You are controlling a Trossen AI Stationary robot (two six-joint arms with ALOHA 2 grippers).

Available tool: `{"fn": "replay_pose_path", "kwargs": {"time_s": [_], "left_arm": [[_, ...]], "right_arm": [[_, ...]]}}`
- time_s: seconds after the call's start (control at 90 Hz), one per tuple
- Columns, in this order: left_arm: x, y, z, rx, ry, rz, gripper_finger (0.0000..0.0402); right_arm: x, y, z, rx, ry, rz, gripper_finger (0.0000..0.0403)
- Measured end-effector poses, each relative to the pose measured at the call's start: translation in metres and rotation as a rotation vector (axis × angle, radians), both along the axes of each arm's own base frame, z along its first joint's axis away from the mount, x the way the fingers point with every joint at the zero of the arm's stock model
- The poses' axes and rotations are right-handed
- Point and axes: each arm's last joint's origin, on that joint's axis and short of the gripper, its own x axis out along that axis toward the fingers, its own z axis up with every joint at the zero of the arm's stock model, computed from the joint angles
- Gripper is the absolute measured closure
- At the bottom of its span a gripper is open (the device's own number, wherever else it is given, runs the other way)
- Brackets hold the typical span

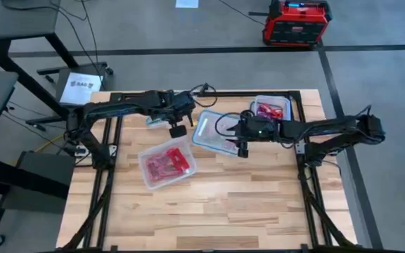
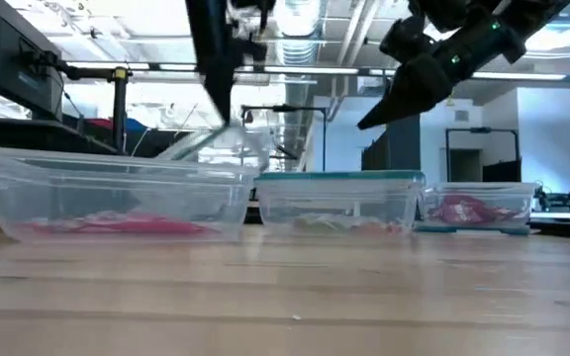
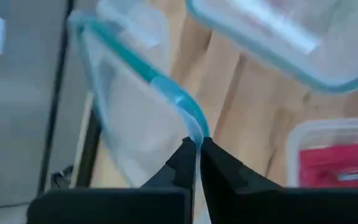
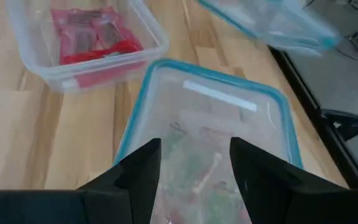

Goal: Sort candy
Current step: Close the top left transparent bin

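Grey floor (image 1: 371, 105) is surrounding the wooden table (image 1: 209, 204); a red machine (image 1: 295, 22) is sitting beyond, ceiling ducts (image 2: 300, 20) running overhead.

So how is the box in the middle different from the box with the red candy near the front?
The middle container has a bluish rim and pale sweets; the front container is clear-rimmed and holds red candy. The right pincer hovers open over the middle one; nothing hovers over the front one. Both are clear plastic, but only the front one is lidless.

Candy (image 4: 197, 168) under the middle container's lid (image 4: 229, 99), blurred, kinds indistinguishable.
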Motion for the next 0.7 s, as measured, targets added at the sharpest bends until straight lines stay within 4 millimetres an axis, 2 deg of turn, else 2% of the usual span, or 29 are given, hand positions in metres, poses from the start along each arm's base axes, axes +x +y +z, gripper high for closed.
{"fn": "replay_pose_path", "kwargs": {"time_s": [0.167,0.322,0.411,0.556,0.7], "left_arm": [[-0.008,-0.04,0.046,0.073,-0.135,-0.009,0.04],[-0.029,-0.072,0.09,0.087,-0.341,-0.014,0.04],[-0.04,-0.086,0.105,0.125,-0.409,-0.007,0.04],[-0.054,-0.096,0.12,0.101,-0.505,0.016,0.0401],[-0.048,-0.103,0.111,0.089,-0.479,0.004,0.0401]], "right_arm": [[-0.008,0.001,0.007,-0.013,0.001,0.004,0.0223],[-0.018,0.002,0.022,-0.026,-0.058,0.004,0.0223],[-0.026,0.004,0.032,-0.035,-0.099,0.005,0.0223],[-0.036,0.006,0.043,-0.041,-0.15,0.008,0.0223],[-0.04,0.012,0.046,-0.031,-0.16,0.029,0.0223]]}}
